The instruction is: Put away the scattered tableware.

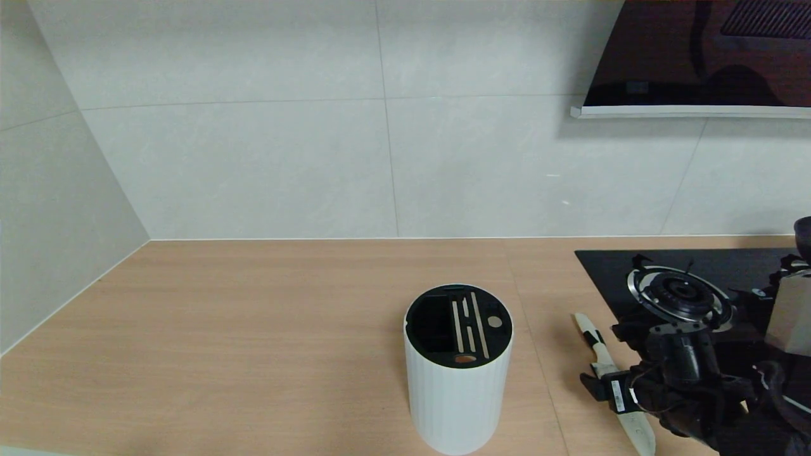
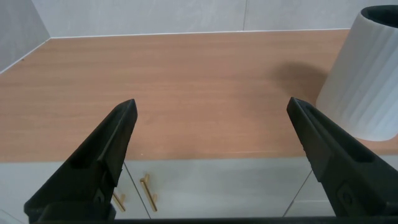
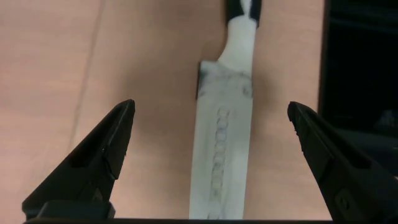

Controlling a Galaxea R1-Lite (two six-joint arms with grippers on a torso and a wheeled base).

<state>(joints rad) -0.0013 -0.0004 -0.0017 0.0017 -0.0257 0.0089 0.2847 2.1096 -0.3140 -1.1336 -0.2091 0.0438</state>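
Right jaws were wide open, low over the knife, one jaw on each side of the blade and clear of it. Couldn't tell whether anything touched the blade. The knife lay flat on the worktop, handle end pointing away past the jaw tips, just beside the edge of the hob.

Left jaws were also wide open and held nothing, hanging at the worktop's front edge, with gold cabinet pulls below them.

The white ribbed holder stood upright ahead of the left jaws and off to one side. Its black slotted top faced up, and it stood near the knife but apart from it.

Burner ring sat beyond the right jaws, with tiled wall behind everything.
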